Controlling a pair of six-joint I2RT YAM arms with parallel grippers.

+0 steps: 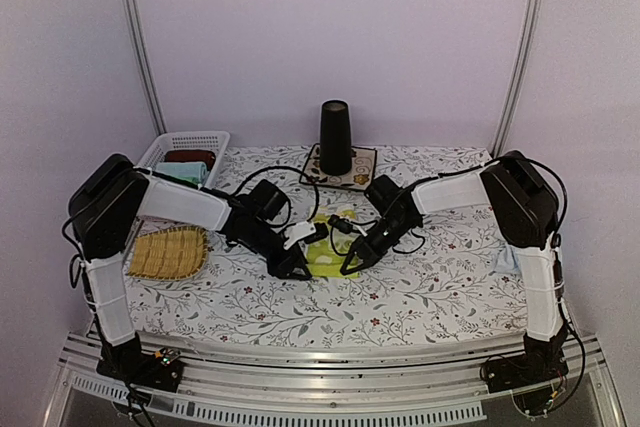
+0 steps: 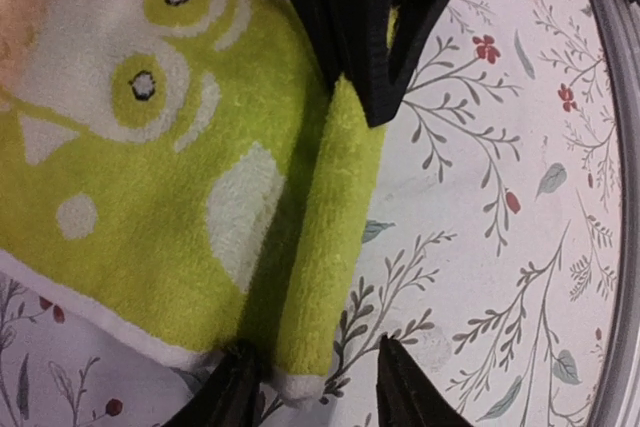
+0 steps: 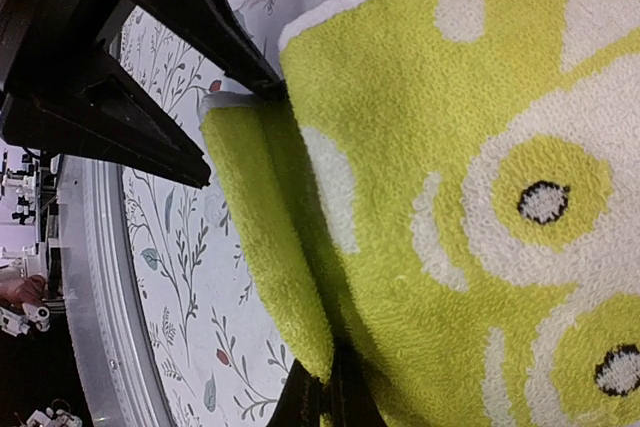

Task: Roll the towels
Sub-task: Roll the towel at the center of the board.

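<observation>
Hard-to-see stuff first: from the top camera the yellow-green towel (image 1: 328, 253) is mostly getting covered by the two arms meeting over it mid-tabletop, so only a small bright patch is showing. Both wrist cams are cropping it too, with its far side running out of frame. The print is looking like pale cream blobs and rings with little dark-centred dots, but I can't tell what the whole picture is. A pale blue patch (image 1: 506, 259) is peeking out behind the right arm's upright link at the right edge, and it's too hidden to say whether it's a towel. Something mint-coloured is sitting in the white slotted basket (image 1: 186, 139) back left, also too small to make out.

Texture-wise the towel is fuzzy looped terry with a white hem. It's lying flat on the tabletop (image 1: 440, 292), which is wearing a smooth white cloth printed with grey twigs and small red flowers. The towel's near edge is turned over into one narrow soft roll.

The left fingers (image 2: 234, 395) are standing spread, one on each side of the roll's end, not clamping it. The right fingers (image 3: 298, 409) are pressing together, pinching the roll's other end.

A woven straw tray (image 1: 168, 252) is lying just right of the left arm's upright link. A black tapered cup (image 1: 335, 135) is standing on a dark-bordered mat (image 1: 360, 175) at the back.
</observation>
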